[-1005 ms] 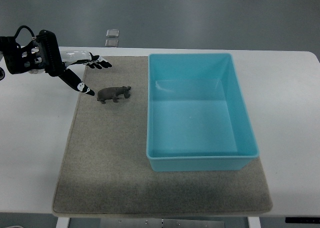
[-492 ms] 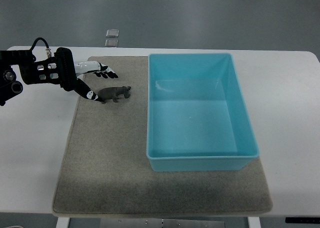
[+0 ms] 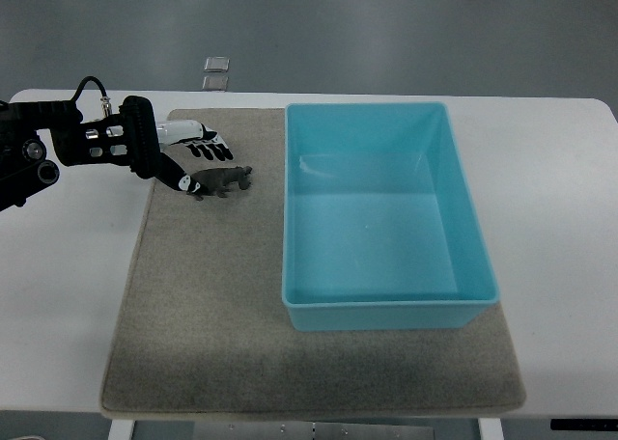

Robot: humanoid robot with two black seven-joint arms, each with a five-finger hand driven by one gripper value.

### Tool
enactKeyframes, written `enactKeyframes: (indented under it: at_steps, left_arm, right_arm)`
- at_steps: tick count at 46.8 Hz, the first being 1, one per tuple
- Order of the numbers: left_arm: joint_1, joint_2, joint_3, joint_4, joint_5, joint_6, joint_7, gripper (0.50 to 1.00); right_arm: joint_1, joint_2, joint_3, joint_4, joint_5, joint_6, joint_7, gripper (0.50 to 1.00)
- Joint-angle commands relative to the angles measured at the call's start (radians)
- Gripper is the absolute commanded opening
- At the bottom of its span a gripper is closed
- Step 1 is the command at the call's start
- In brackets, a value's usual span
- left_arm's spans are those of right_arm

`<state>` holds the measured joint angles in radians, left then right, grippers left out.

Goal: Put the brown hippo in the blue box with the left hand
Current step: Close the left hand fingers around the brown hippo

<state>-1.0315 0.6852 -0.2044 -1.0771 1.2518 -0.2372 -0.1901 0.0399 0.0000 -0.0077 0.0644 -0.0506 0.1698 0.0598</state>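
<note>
Brown hippo [image 3: 220, 180] stands on the grey mat [image 3: 212, 315] near its far-left corner — left hand [image 3: 188, 160], fingers spread, touches its rear; blue box [image 3: 386, 310] holds nothing.

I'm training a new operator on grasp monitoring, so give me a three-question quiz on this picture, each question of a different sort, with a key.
1. True or false: the brown hippo already lies inside the blue box.
2. Multiple choice: the left hand is A) over the box, B) at the hippo's tail end on the grey mat, C) off the white table.
3. Fill in: the box is ____ of objects.

Key
1. False; it stands on the mat, left of the box.
2. B; the fingers are spread around the hippo's rear, not closed on it.
3. Empty.
</note>
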Motion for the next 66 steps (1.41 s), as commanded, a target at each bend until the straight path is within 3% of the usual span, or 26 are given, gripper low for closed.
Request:
enactKeyframes:
  at_steps: [1,37,56,63,66]
  left_arm:
    - [-0.002,-0.001,0.002,0.005,0.000,-0.001,0.000,0.780]
    - [-0.002,-0.027,0.060,0.026,0.001,0.062,0.001,0.776]
    - [-0.004,-0.035,0.063,0.026,0.000,0.062,0.032,0.658]
    - [-0.005,-0.035,0.062,0.026,0.000,0.062,0.034,0.576]
    - [-0.008,-0.035,0.062,0.025,0.000,0.062,0.034,0.516]
  right_arm:
    - [0.000,0.000,0.000,0.000,0.000,0.000,0.000,0.936]
    - [0.000,0.000,0.000,0.000,0.000,0.000,0.000,0.936]
    - [0.000,0.000,0.000,0.000,0.000,-0.001,0.000,0.936]
    - [0.000,0.000,0.000,0.000,0.000,-0.001,0.000,0.936]
    - [0.000,0.000,0.000,0.000,0.000,0.000,0.000,0.936]
